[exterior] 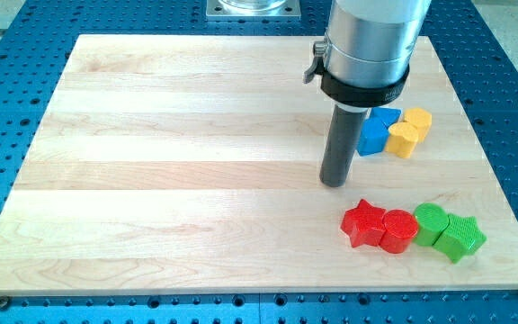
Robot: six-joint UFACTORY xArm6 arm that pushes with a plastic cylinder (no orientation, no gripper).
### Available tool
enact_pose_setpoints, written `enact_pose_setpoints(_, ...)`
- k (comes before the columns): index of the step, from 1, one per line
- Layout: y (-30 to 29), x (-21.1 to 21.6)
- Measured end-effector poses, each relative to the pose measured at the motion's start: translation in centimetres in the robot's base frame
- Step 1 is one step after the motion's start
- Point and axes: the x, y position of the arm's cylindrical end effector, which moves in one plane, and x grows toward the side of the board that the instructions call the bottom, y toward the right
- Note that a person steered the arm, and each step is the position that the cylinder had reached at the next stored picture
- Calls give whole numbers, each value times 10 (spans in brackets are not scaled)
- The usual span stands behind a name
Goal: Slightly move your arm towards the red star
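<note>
The red star [362,222] lies on the wooden board [169,180] at the view's lower right. A red cylinder [399,230] touches its right side. My tip [334,184] rests on the board just above and to the left of the red star, a short gap apart. The rod hangs from the grey arm head at the view's top.
A green cylinder [431,222] and a green star [462,237] continue the row right of the red cylinder. Two blue blocks [377,131] and two yellow blocks, one a heart [404,139] and one a hexagon [417,121], sit right of the rod. The board's right edge is close.
</note>
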Motion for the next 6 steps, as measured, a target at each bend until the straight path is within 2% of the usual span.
enact_pose_setpoints(3, 2, 0)
enact_pose_setpoints(6, 6, 21)
